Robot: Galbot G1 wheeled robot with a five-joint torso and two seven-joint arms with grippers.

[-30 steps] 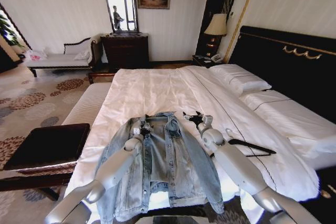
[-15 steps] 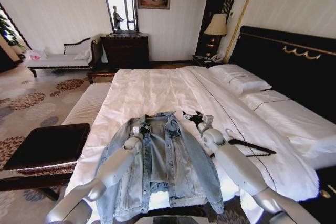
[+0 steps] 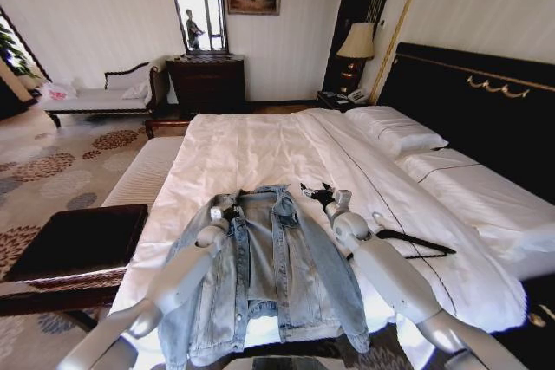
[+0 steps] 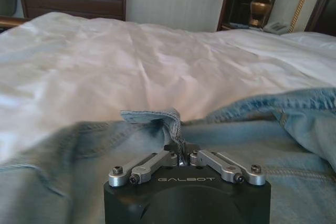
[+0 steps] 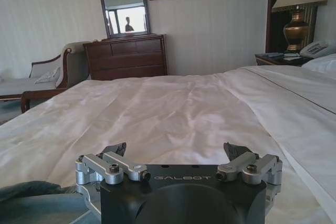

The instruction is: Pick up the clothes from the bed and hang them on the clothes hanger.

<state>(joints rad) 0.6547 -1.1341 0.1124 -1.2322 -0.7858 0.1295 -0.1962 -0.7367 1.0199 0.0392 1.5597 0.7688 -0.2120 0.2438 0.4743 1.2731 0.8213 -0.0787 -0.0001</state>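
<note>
Your left gripper (image 4: pixel 181 157) is pinched on the denim jacket (image 3: pixel 264 270) collar edge, jacket flat at the bed (image 3: pixel 251 149) foot, so lift slow w/ fold prob. seated deep, right gripper (image 3: pixel 316 194) spread wide by collar, hanger (image 3: pixel 414 242) beside it

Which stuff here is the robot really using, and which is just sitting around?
For the job:
- light-blue denim jacket, pinched by the left gripper
- thin black coat hanger
- white-sheeted bed
- open right gripper

Just lying about:
- cream-shaded lamp
- dark wooden dresser
- pale bench
</note>
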